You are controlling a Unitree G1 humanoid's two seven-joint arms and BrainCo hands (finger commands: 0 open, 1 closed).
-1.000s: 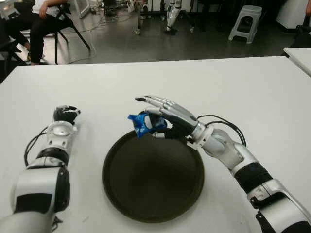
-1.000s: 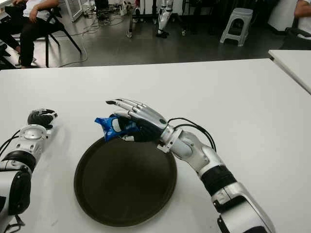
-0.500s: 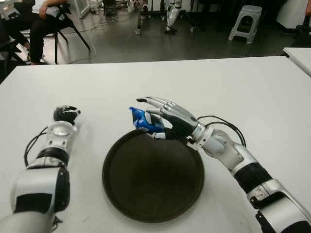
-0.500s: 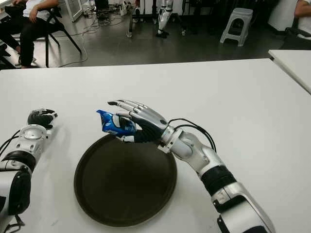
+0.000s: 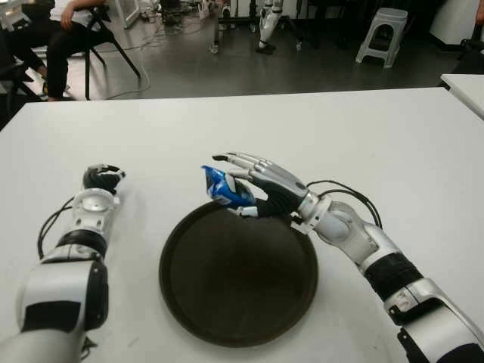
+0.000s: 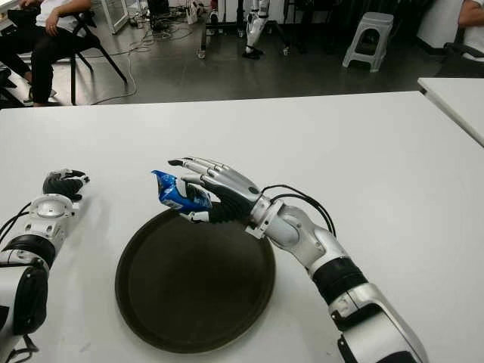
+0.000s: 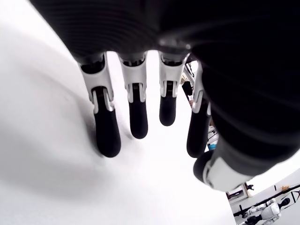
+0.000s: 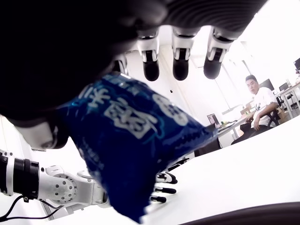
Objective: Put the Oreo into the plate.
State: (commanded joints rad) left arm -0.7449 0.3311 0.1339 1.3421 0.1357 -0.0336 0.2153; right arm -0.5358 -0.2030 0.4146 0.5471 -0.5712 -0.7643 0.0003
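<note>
1. Oreo packet (image 5: 221,188), a blue wrapper with pale print, is pinched in the right hand (image 5: 253,186), raised off the white bench (image 5: 378,144) and hanging just over the far rim of the plate (image 5: 181,302).
2. Right hand's thumb and curled fingers (image 8: 151,65) clamp the packet, while the upper fingers stretch out past it.
3. Plate is dark, round and bare inside, lying flat on the bench near the robot.
4. Left hand (image 5: 100,178) shows well to the left of the plate, fingers (image 7: 107,133) spread loosely, holding nothing.
5. A seated person (image 6: 45,23) is beyond the bench, at far left.
</note>
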